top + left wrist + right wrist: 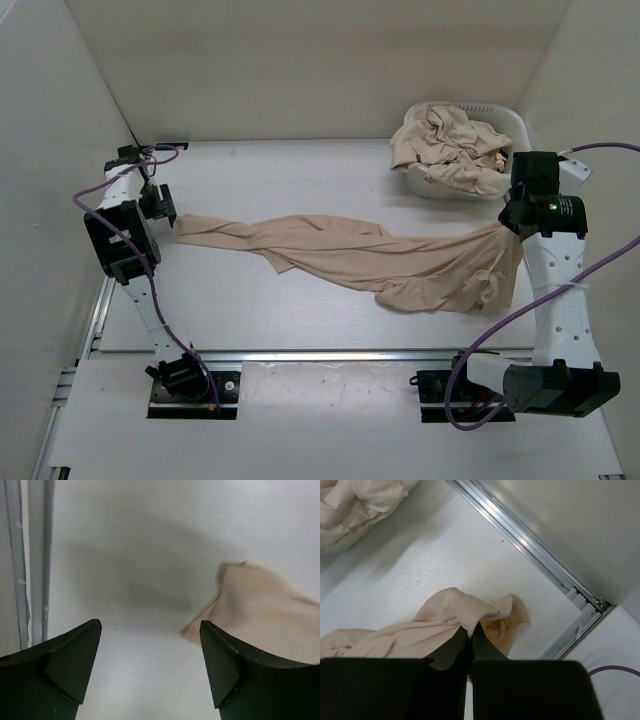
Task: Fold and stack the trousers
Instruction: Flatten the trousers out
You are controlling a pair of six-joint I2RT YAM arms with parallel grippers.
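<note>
One pair of beige trousers lies stretched across the table from left to right. My right gripper is shut on its bunched right end and holds that end a little above the table. My left gripper is open and empty just left of the leg end. In the left wrist view that leg end lies beside and beyond the right finger, and bare table shows between the fingers. More beige trousers lie heaped in the white basket.
The white basket stands at the back right, close behind my right arm. Walls enclose the table on the left, back and right. A metal rail runs along the table's front edge, and another along the left edge.
</note>
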